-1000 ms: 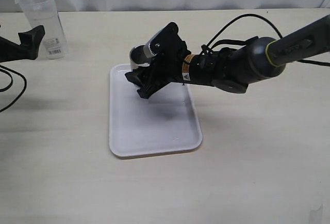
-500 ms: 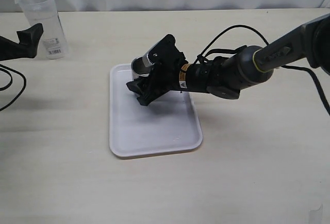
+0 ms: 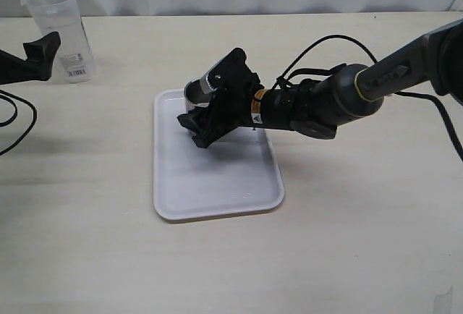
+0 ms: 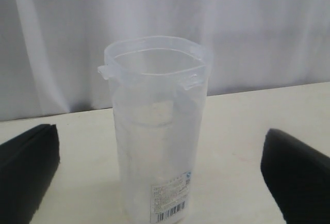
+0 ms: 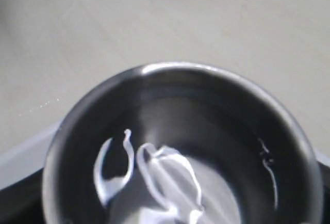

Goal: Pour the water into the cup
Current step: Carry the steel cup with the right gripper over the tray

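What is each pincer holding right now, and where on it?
Right pincer grips the steel cup by its side wall. Left pincer is open, facing the plastic container, holding nothing.

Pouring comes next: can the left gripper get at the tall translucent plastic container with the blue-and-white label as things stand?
Probably yes. The left gripper is open and faces the upright translucent plastic container, with nothing between them.

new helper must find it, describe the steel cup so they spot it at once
Find the white tray in the middle of the table. At its far end, held in the right hand, is a short shiny steel cup. Unlike the tall clear plastic container at far left, it is metal and dark inside.
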You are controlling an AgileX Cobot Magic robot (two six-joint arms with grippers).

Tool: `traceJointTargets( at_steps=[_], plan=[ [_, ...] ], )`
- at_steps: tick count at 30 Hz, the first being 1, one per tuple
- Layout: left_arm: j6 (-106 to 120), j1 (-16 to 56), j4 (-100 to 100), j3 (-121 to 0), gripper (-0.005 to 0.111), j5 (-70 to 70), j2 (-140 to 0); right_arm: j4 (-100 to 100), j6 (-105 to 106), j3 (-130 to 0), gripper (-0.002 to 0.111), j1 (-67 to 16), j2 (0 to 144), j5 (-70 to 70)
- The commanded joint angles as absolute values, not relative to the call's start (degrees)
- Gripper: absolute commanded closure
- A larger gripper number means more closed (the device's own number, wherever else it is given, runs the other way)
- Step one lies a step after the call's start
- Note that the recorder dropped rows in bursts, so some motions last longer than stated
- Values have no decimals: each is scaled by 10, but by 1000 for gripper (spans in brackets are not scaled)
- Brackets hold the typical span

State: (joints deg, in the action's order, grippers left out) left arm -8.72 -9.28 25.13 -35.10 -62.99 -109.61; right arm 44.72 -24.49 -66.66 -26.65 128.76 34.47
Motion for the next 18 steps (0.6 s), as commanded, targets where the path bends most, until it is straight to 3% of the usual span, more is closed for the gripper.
traceJointTargets(
  at_steps=[1,3,5,18],
  plan=[
    [-86,-94,245,-347,2,-637,-1091,441,-240,-672,39,-267,1284,363],
    [-86,-94,245,-347,2,-637,-1091,438,-240,-672,21,-267,1284,363],
    [-86,-94,245,-347,2,-637,-1091,426,-240,-672,13,-267,1284,357],
    [-86,-94,245,-347,2,-637,-1091,426,-240,-672,12,-267,1256,352]
  ],
)
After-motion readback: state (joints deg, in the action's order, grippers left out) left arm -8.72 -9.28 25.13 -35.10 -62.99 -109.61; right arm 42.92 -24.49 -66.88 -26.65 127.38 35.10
